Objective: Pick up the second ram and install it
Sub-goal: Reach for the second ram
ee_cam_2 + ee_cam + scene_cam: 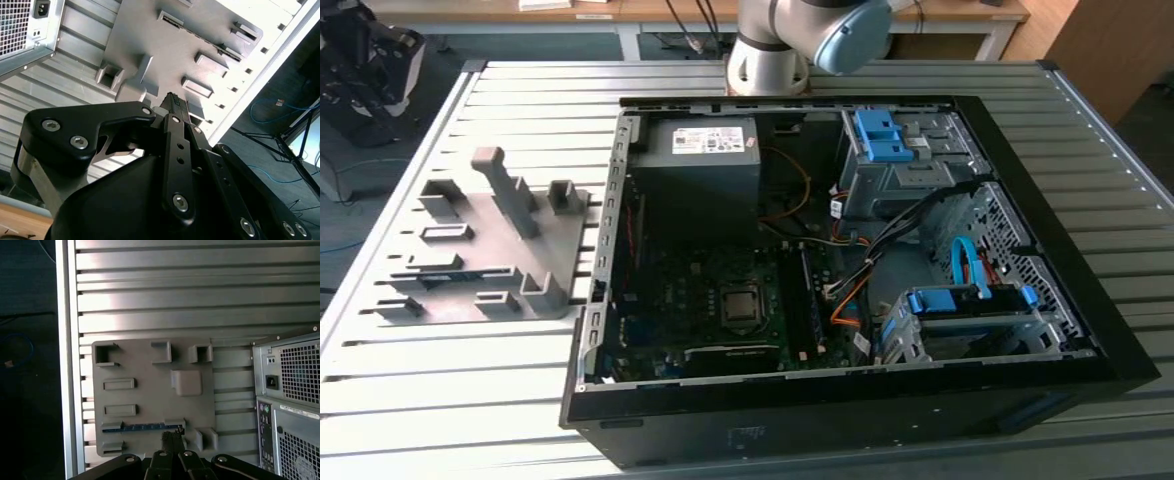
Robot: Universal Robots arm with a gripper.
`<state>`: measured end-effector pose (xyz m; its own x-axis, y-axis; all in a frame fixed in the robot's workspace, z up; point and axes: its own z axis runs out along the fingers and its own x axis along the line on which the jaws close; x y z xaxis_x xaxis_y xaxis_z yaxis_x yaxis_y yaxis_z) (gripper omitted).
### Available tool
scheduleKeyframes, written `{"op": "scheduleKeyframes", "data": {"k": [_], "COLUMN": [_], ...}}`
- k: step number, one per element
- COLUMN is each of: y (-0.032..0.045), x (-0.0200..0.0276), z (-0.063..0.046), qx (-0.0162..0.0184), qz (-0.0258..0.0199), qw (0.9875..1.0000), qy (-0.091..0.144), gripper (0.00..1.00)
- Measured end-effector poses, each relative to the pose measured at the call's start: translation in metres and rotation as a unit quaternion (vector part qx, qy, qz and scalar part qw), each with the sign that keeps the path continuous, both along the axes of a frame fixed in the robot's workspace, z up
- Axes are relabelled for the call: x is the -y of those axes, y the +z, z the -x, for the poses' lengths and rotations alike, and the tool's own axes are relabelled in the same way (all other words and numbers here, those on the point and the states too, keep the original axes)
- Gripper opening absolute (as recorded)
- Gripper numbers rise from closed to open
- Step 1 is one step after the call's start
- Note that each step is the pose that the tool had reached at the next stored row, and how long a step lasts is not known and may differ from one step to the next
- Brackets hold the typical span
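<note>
One second ram (142,427) lies in the grey fixture (150,390) just beside the end effector (172,438), which is closed on nothing.

The exterior view shows one slatted metal surface (454,400) carrying one open computer case (854,420) and, at frame left, one grey fixture plate (480,250). One ram stick (142,428) lies on the plate. The case holds one power supply (700,160) and two blue drive brackets, an upper bracket (878,135) and a lower bracket (971,300).

Edge-on in the first wrist view, the second ram (142,428), a thin, dark blue circuit-board stick, is seen held lengthwise in a slot of the grey fixture plate (150,390), between raised end blocks.
</note>
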<state>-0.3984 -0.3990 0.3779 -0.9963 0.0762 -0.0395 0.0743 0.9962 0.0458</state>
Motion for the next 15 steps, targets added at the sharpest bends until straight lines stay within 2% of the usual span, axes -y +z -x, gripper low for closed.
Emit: {"op": "scheduleKeyframes", "data": {"k": [9,15], "y": [-0.0158,-0.0265], "x": [0.0000,0.0024], "z": [0.003,0.007], "qx": [0.0000,-0.0001], "qz": [0.0000,0.0003], "qw": [1.0000,1.0000], "qy": [0.000,0.000], "gripper": [0.10,0.10]}}
